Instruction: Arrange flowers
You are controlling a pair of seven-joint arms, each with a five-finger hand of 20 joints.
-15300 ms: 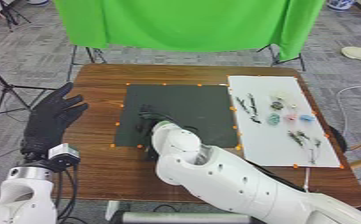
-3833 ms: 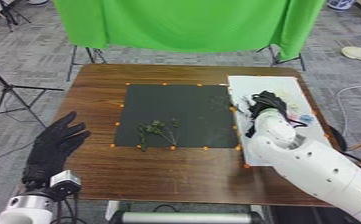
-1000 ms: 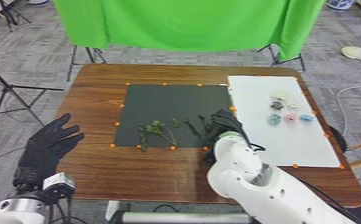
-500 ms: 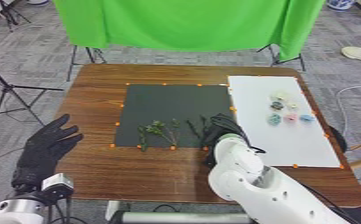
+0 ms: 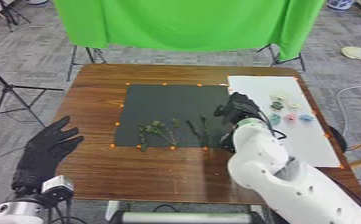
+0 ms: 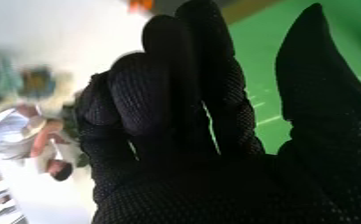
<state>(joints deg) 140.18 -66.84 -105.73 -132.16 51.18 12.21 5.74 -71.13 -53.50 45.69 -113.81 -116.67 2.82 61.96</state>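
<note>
Where our view begins, nearest us, a pale bar (image 5: 185, 218) runs along the near side of the brown counter (image 5: 145, 175). On our left, the left robot hand (image 5: 45, 150) hangs over the counter's left edge, its fingers loosely spread and relaxed, with nothing in its hold that we can see. The right robot hand (image 5: 240, 109) is over the border between the dark mat (image 5: 176, 102) and the white sheet (image 5: 256, 85). In the right wrist view we find its thumb straight and apart from the fingers, some of them extended and others slightly bent; we see nothing in its hold.

On the near half of the mat we have the greenery: a thin stem (image 5: 142, 137) on the left, reaching the near edge, a leafy sprig (image 5: 165, 132) just beside it, and two slim stems (image 5: 204, 131) nearer the sheet.

Farther up, on the sheet, we see a teal flower (image 5: 274, 119), a pink flower (image 5: 290, 118) and a blue flower (image 5: 307, 118) in a row, left to right. Beyond them sit a dark flower (image 5: 277, 105) and a small pale flower (image 5: 293, 106). Past the counter's far edge, we see a green cloth (image 5: 190, 27) hanging.
</note>
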